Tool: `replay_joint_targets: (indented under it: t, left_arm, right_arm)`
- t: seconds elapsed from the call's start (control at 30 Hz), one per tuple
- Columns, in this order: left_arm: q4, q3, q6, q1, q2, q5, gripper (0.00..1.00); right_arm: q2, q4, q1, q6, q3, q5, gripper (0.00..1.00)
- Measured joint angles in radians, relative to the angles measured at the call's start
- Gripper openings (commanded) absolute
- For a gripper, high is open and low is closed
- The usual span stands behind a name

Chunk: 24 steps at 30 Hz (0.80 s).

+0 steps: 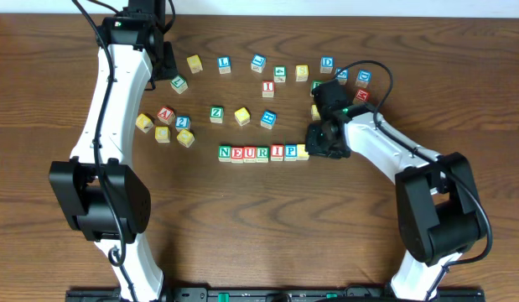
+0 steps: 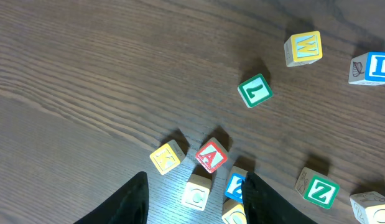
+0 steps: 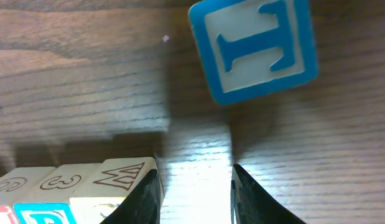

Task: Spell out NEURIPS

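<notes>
right jaws: parted, gripping nothing; bare wood in the gap; one finger (image 3: 145, 199) just beside the end block (image 3: 117, 180)
room ahead: open wood up to a tilted blue-letter block (image 3: 254, 50), apart from both fingers
left jaws: parted, empty, far left of desk (image 1: 259, 218); fingers (image 2: 127, 202) touch no block; A block (image 2: 211, 155) cluster beyond tips
NEURIP row (image 1: 257, 153): mid-desk, blocks touching but for a small gap between R and I; end block touches P on the right, top letter cannot tell
open room: wide bare strip on near side of row; loose blocks (image 1: 242, 116) scattered far side, gap between
edges: far desk edge just behind farthest blocks
</notes>
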Motion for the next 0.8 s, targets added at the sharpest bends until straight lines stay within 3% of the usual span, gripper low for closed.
replay_joint_targets:
  t: [0.23, 0.63, 0.8]
  left_arm:
    - [0.000, 0.000, 0.000, 0.000, 0.000, 0.000, 0.48]
    - [0.000, 0.000, 0.000, 0.000, 0.000, 0.000, 0.48]
    - [0.000, 0.000, 0.000, 0.000, 0.000, 0.000, 0.48]
  right_arm:
    - [0.000, 0.001, 0.029, 0.031, 0.000, 0.000, 0.33]
    - [0.000, 0.034, 0.031, 0.023, 0.000, 0.000, 0.46]
    - [0.000, 0.014, 0.031, 0.010, 0.003, 0.000, 0.47]
